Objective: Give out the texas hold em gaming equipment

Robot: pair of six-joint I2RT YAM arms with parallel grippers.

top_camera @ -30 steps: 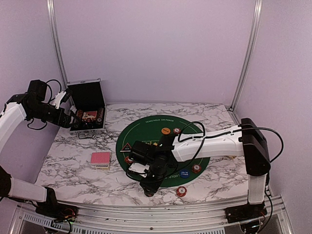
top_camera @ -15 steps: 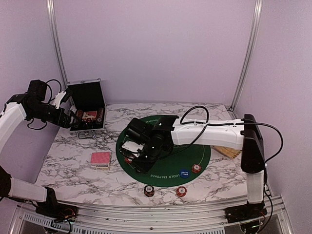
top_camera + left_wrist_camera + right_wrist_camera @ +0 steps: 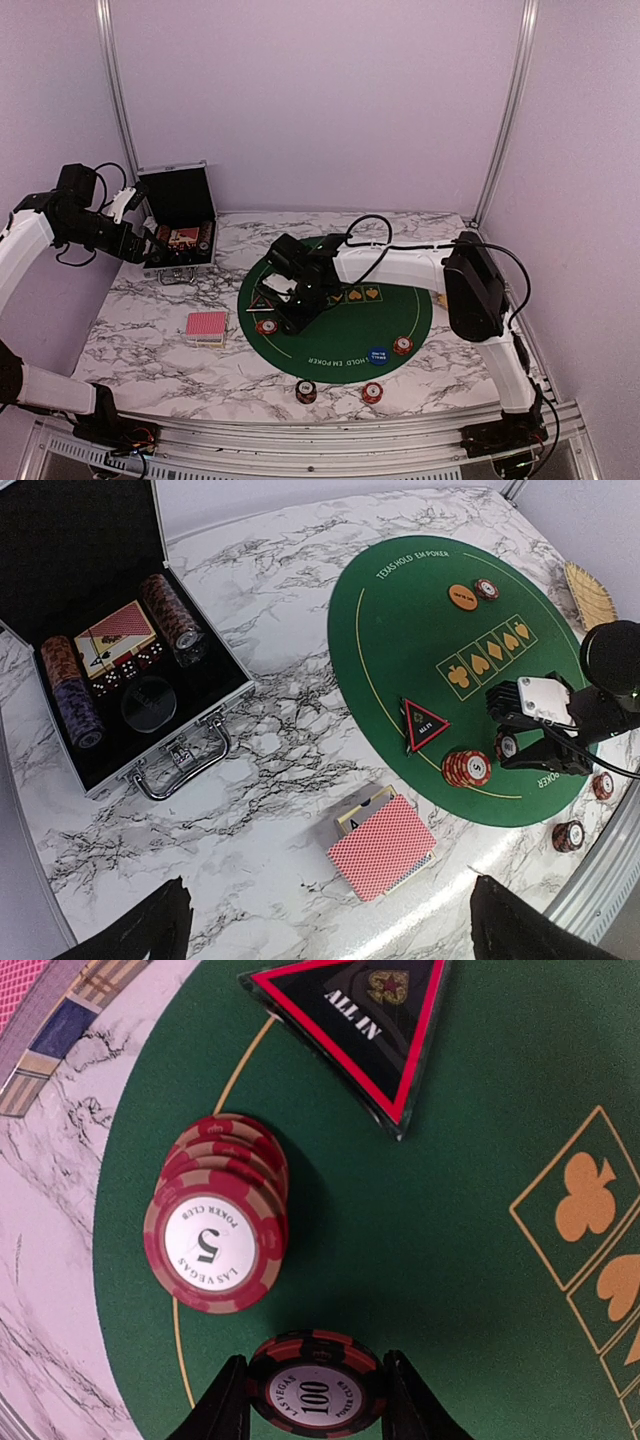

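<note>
My right gripper (image 3: 315,1402) pinches a 100 chip (image 3: 314,1382), my left gripper (image 3: 328,920) gapes; chips (image 3: 215,1245) dot the mat (image 3: 400,310), more fill the case (image 3: 60,540).

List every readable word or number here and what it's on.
"ALL IN": black triangular marker.
"LAS VEGAS POKER CLUB", "5": top chip of the red stack.
"LAS VEGAS", "100": dark chip nearest the right wrist camera.
"TEXAS HOLD EM POKER": green mat.
Blue button and orange button: too small to read.
</note>
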